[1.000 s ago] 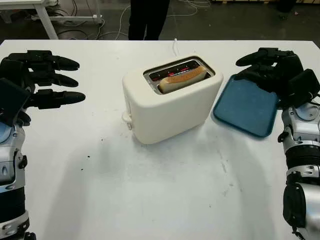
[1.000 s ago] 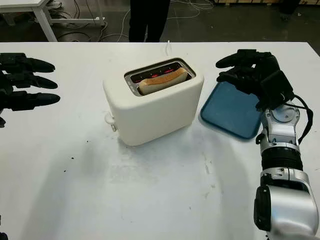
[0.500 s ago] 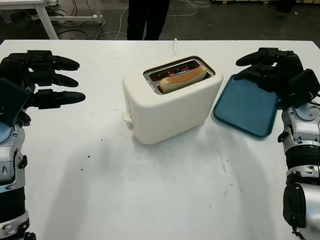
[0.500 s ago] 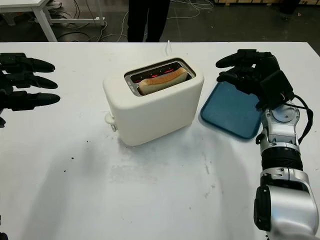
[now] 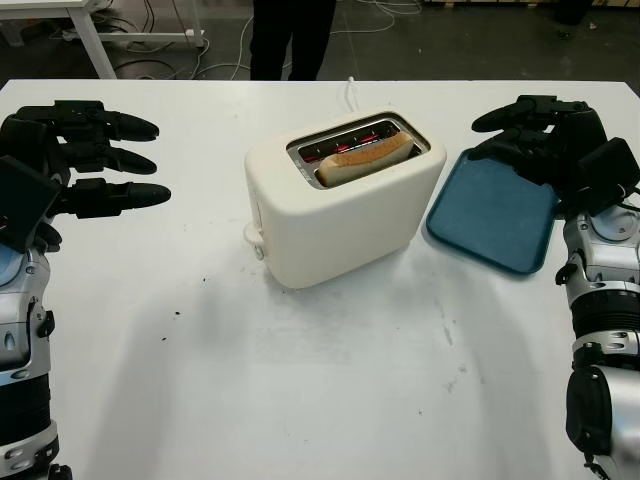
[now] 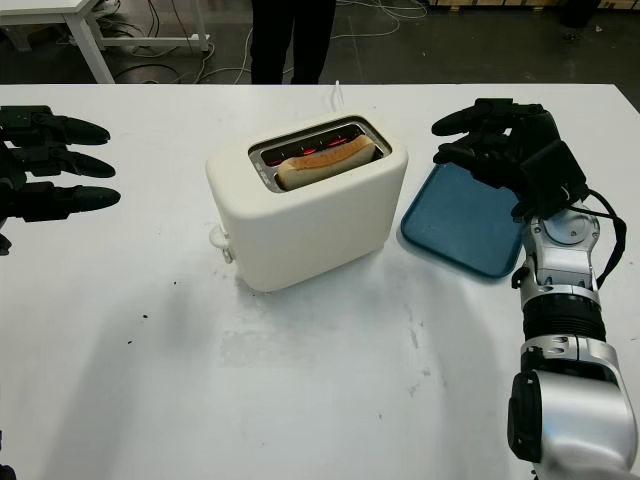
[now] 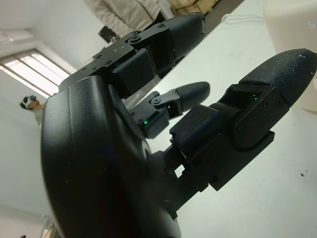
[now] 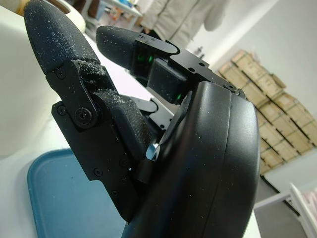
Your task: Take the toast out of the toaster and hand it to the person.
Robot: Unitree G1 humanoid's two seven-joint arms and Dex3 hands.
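One toast (image 5: 364,157) lay lengthwise in toaster (image 5: 340,205) slot, near-left to far-right; left hand (image 5: 85,156) & right hand (image 5: 540,140) both released, empty

Person (image 5: 291,35) cut off above the legs

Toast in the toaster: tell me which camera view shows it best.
The left eye view shows the toast best, lying in the toaster slot with its top edge exposed. The right eye view shows the same, slightly more side-on. The left wrist view catches just a corner of the toaster; the right wrist view catches its pale side.
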